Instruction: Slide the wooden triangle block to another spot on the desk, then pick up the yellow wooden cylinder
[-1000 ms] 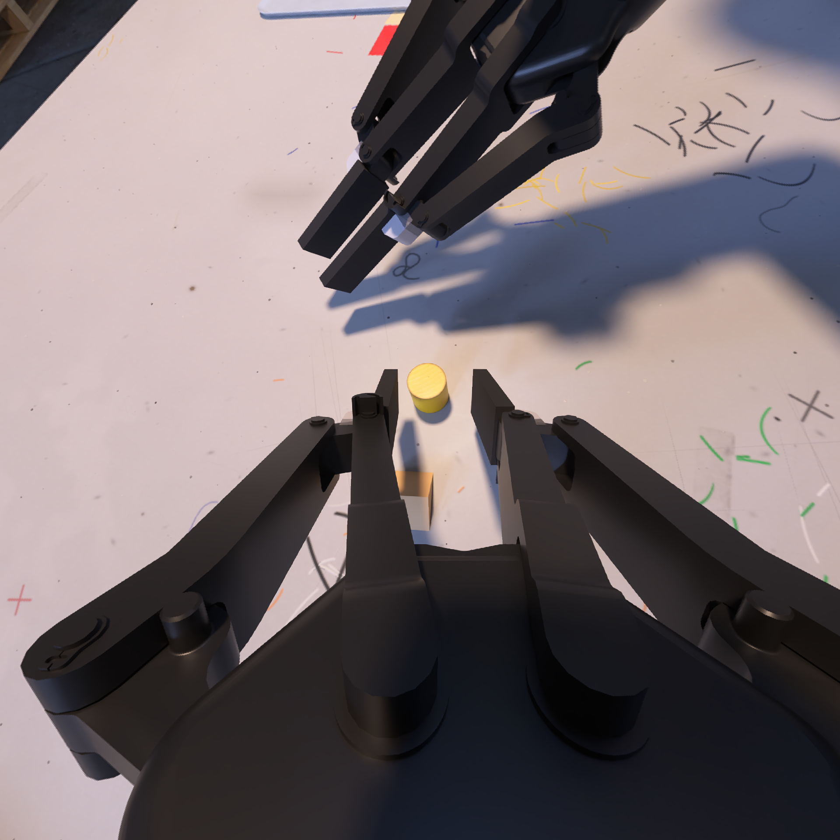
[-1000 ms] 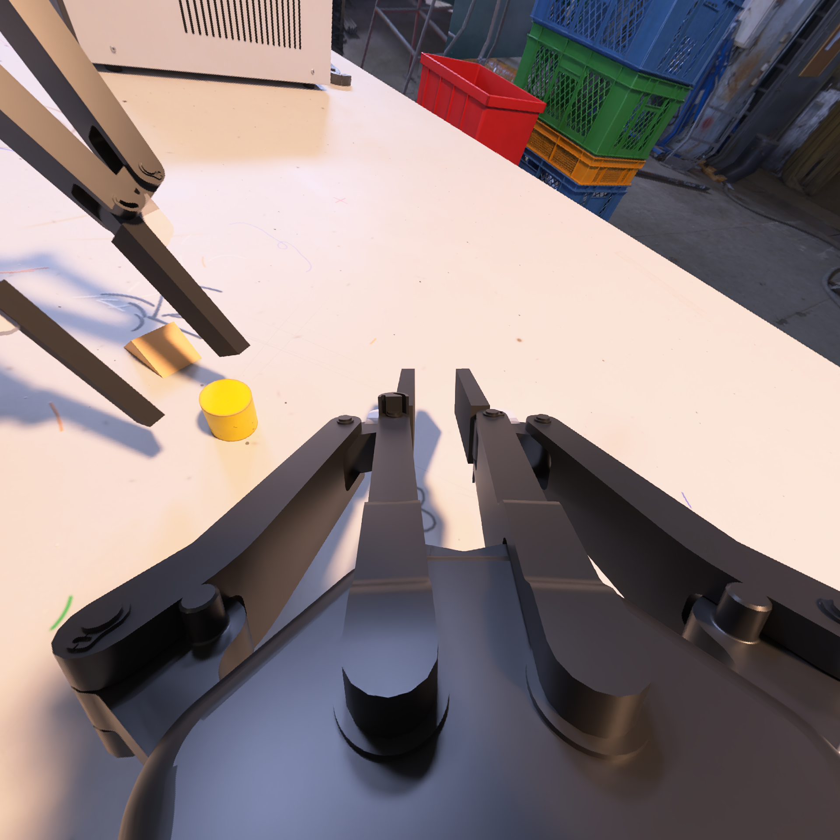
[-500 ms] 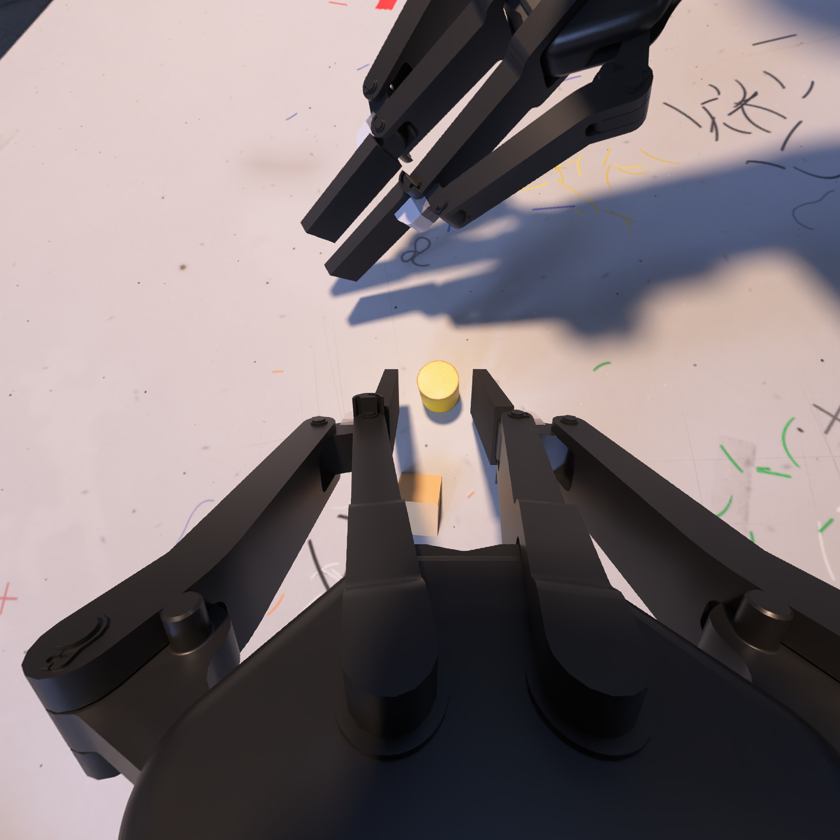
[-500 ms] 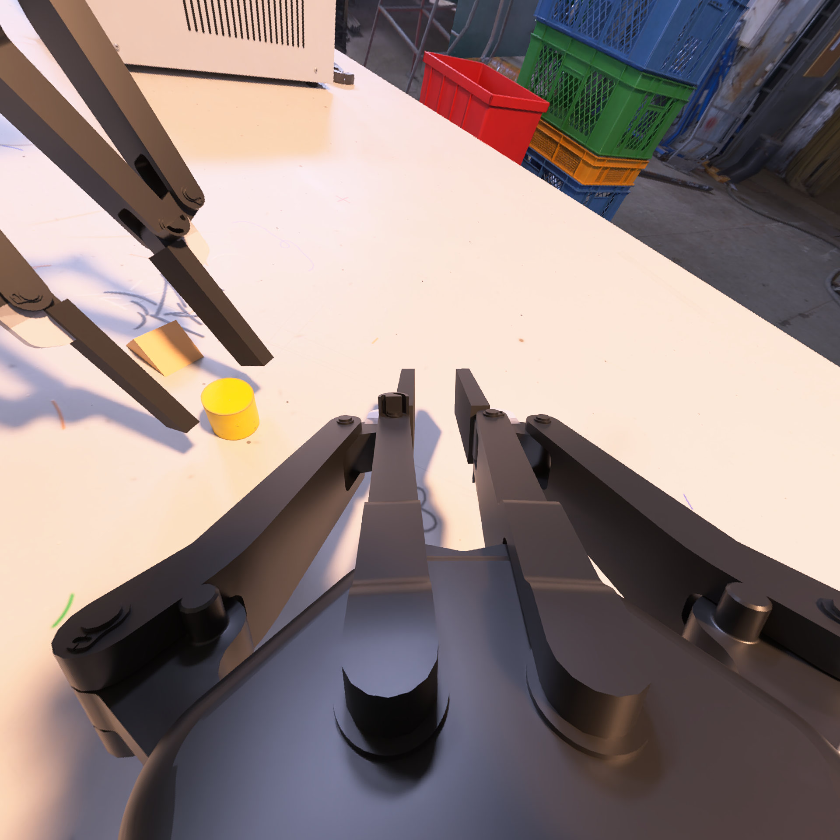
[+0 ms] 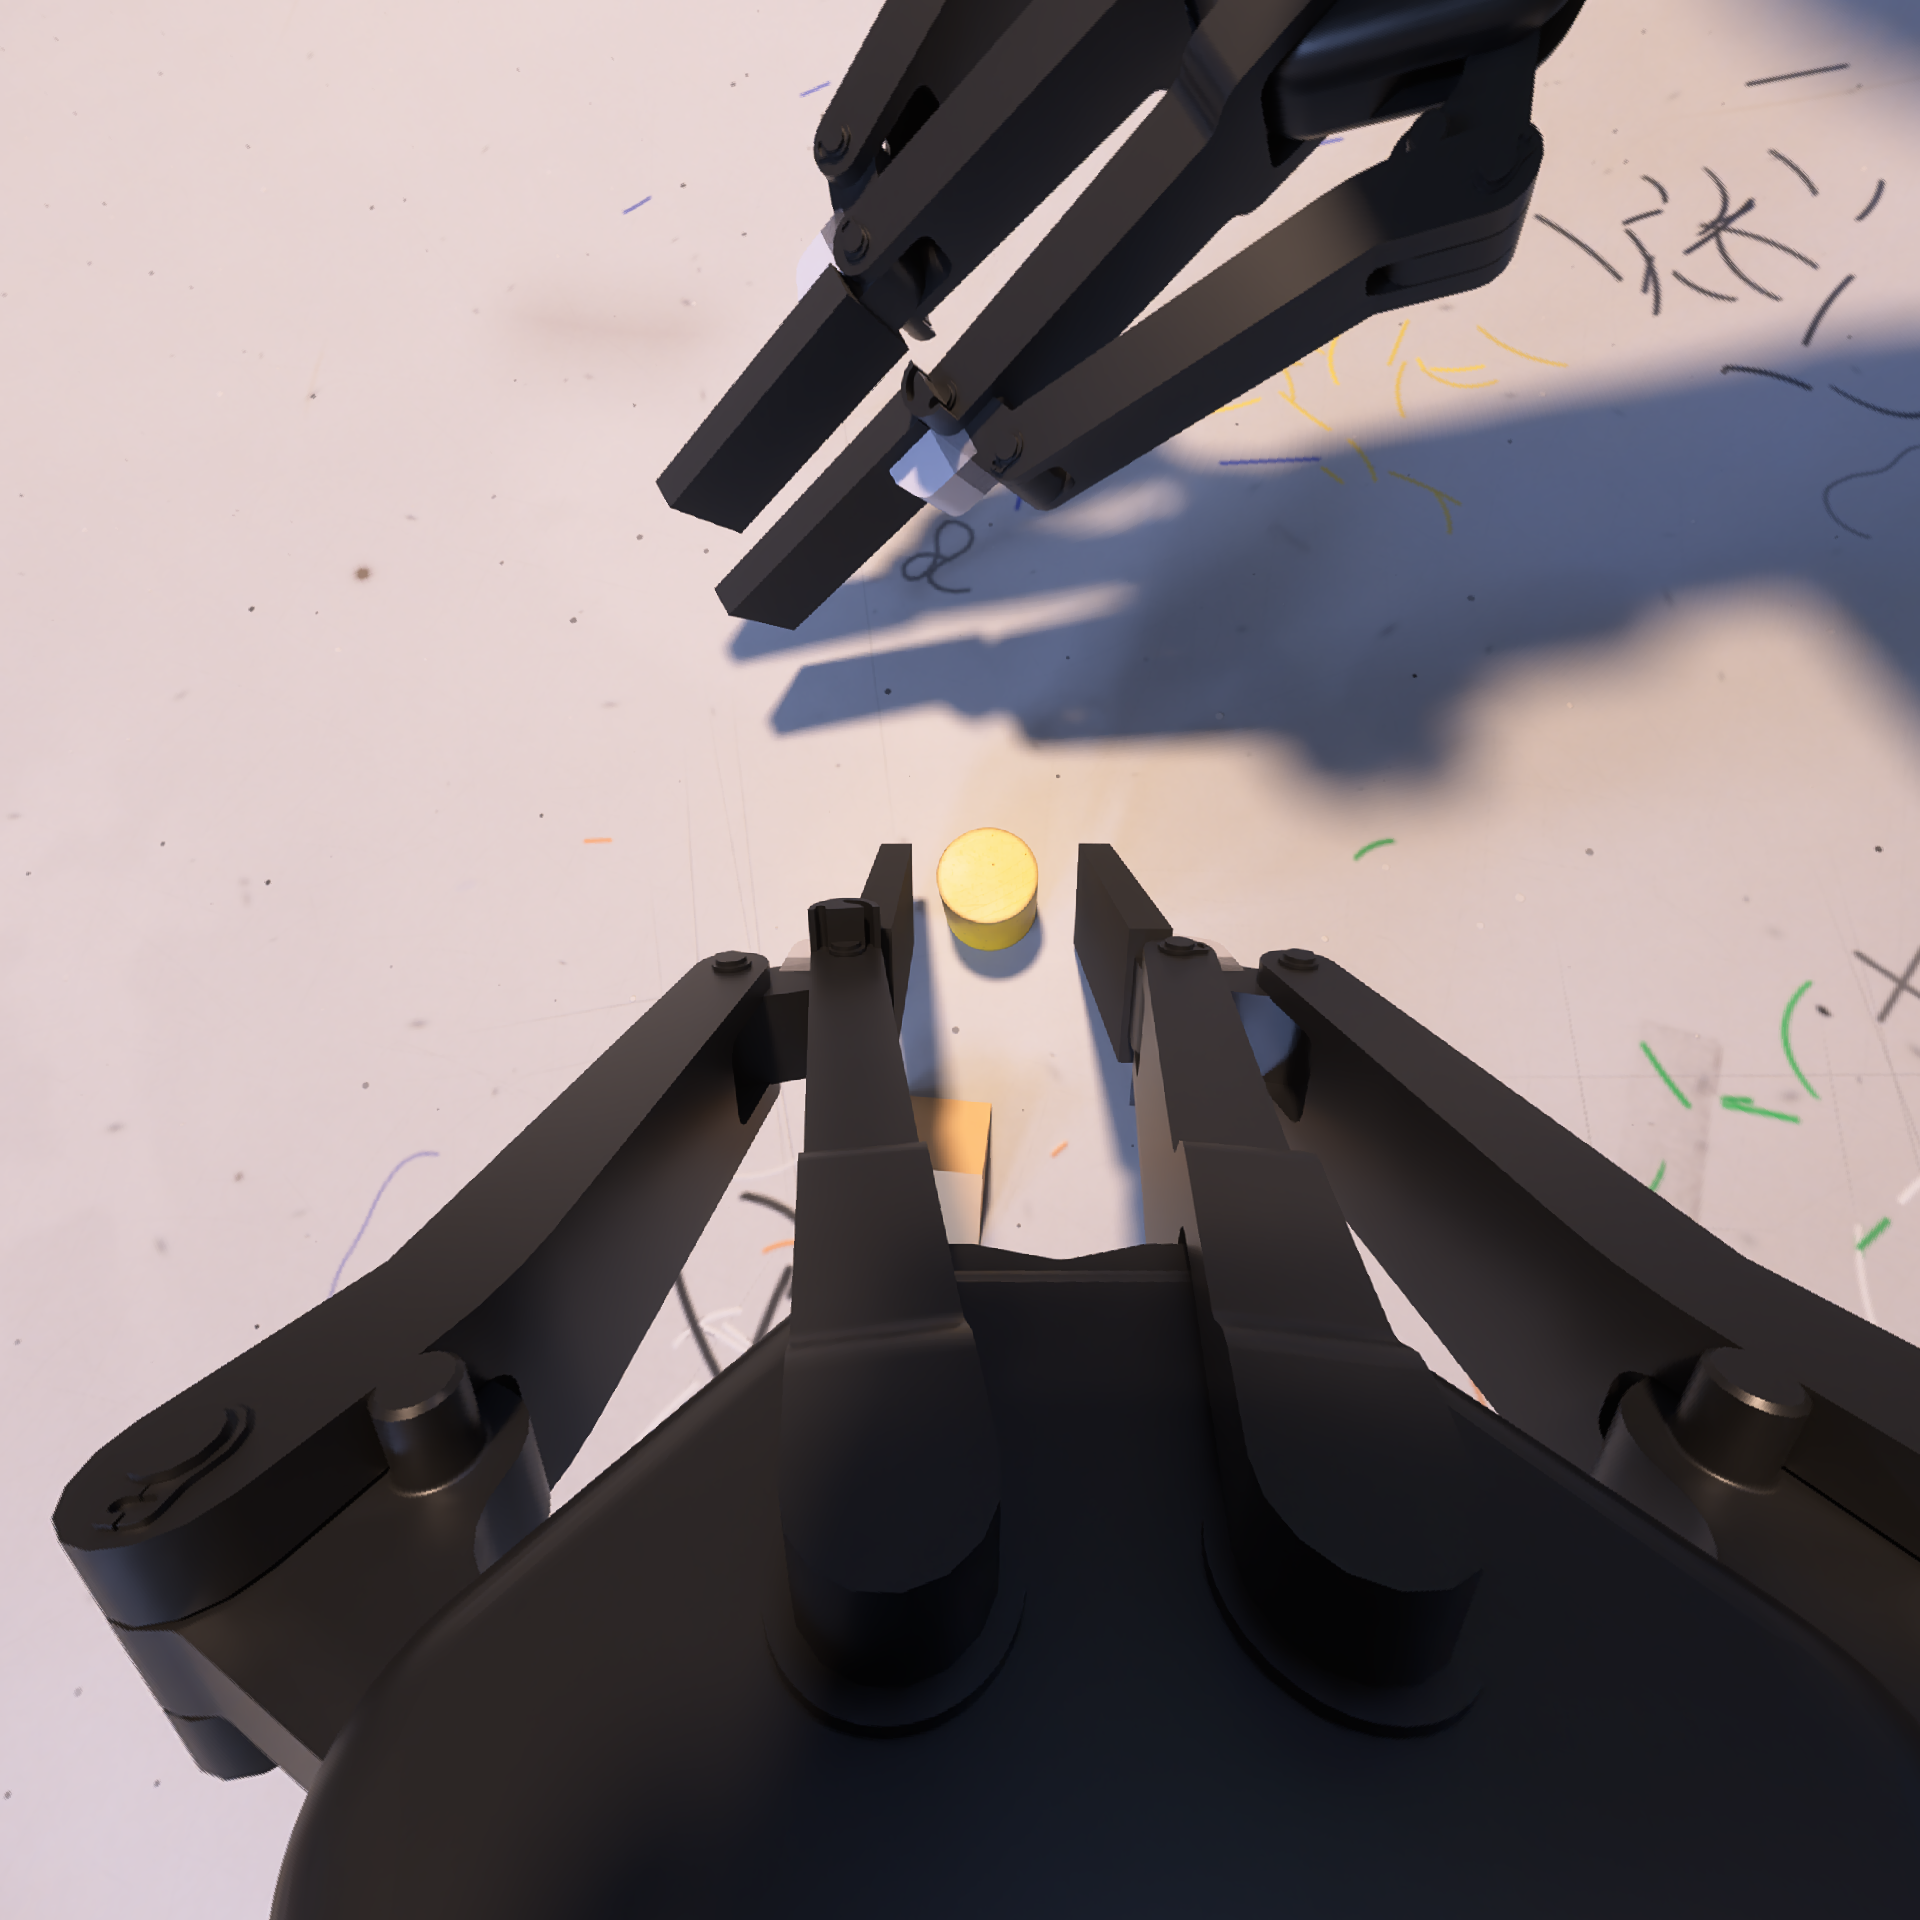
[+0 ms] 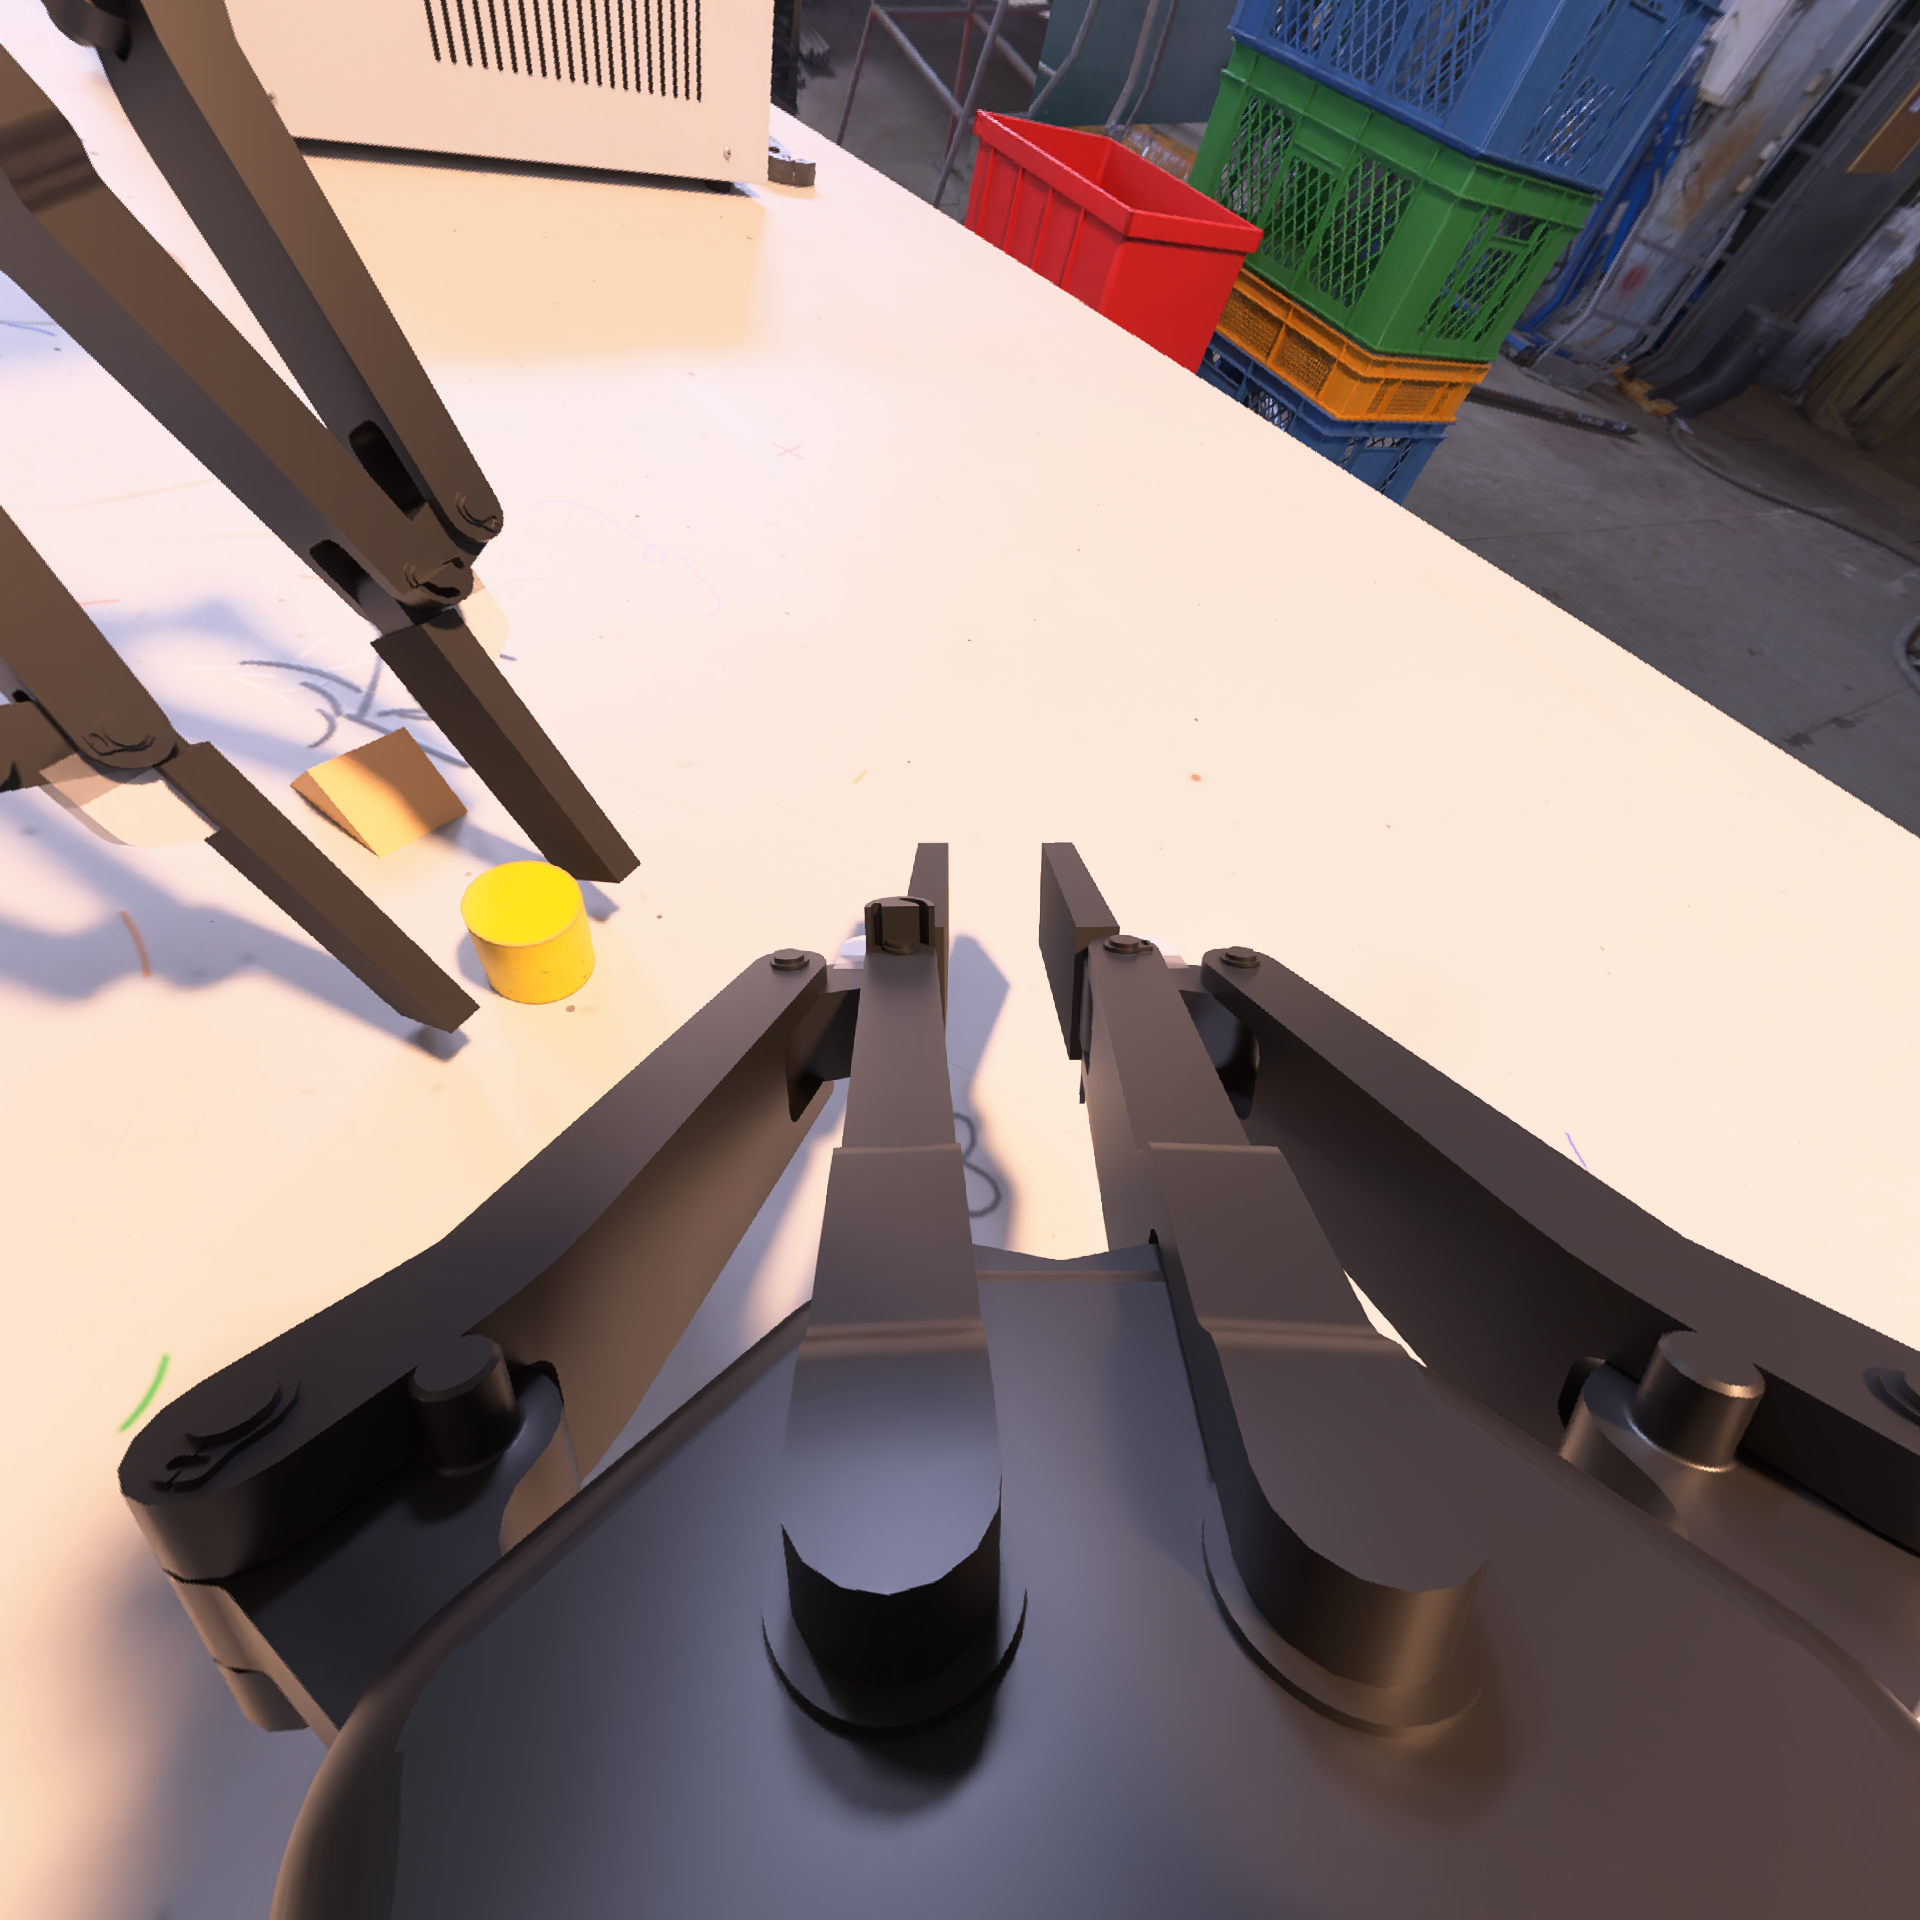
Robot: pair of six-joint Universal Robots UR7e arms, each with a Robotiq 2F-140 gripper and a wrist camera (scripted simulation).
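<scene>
The yellow wooden cylinder (image 5: 987, 883) stands upright on the white desk, also in the right wrist view (image 6: 528, 930). My left gripper (image 5: 992, 878) is open, one fingertip on each side of the cylinder, with small gaps and no contact; it shows in the right wrist view (image 6: 530, 940) low over the desk. The wooden triangle block (image 5: 951, 1143) lies just behind the cylinder, under my left fingers, and shows in the right wrist view (image 6: 379, 790). My right gripper (image 6: 995, 873) is empty, jaws a narrow gap apart, hovering beyond the cylinder (image 5: 732, 561).
A white cabinet with vent slots (image 6: 540, 94) stands at the desk's far end. Red (image 6: 1101, 239), green (image 6: 1392, 208) and blue crates are stacked on the floor past the desk's right edge (image 6: 1455, 582). Pen scribbles mark the desk (image 5: 1714, 249).
My left gripper has moved forward and lower, so its fingertips now flank the cylinder. The triangle block has stayed in place beneath the fingers in view. The right gripper has stayed put.
</scene>
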